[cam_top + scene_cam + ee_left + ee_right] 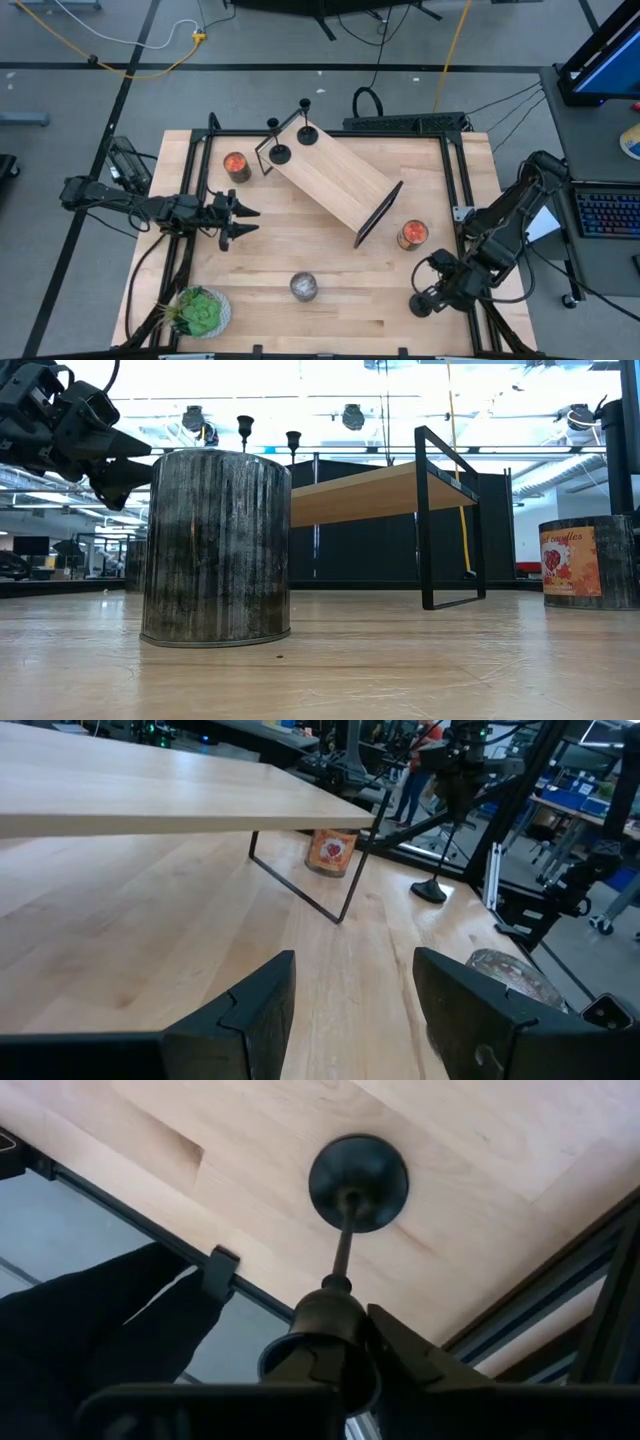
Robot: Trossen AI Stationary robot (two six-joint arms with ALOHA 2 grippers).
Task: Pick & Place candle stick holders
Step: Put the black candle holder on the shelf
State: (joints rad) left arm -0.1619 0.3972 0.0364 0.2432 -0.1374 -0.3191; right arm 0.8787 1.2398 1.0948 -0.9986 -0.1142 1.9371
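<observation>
Presently the right gripper [345, 1365] is seen pressed together on the cup end of a black candle stick holder [357, 1180], whose thin stem runs away from the fingers to its round base, set on the table [340, 270] close to the right edge rail. In the high view this gripper [432, 290] is placed near the table's front right corner, with the held holder's base [420, 305] just below it. Whether the base is bearing on the wood or has been lifted clear cannot be told.

Two further candle stick holders are noted well away from the right gripper, across the table: both standing on the raised wooden shelf [335, 180].

The left gripper [243, 222] is held spread and empty above the table's left side; ahead of its fingers [255, 1010] lie the shelf's black frame and, farther off, an orange-red glass jar [331, 851]. A squat silver jar [304, 287] stands between the two grippers, toward the front edge.

Judgement: one holder is in hand. If the shelf is the goal, it is left to be carried there and set down.
</observation>
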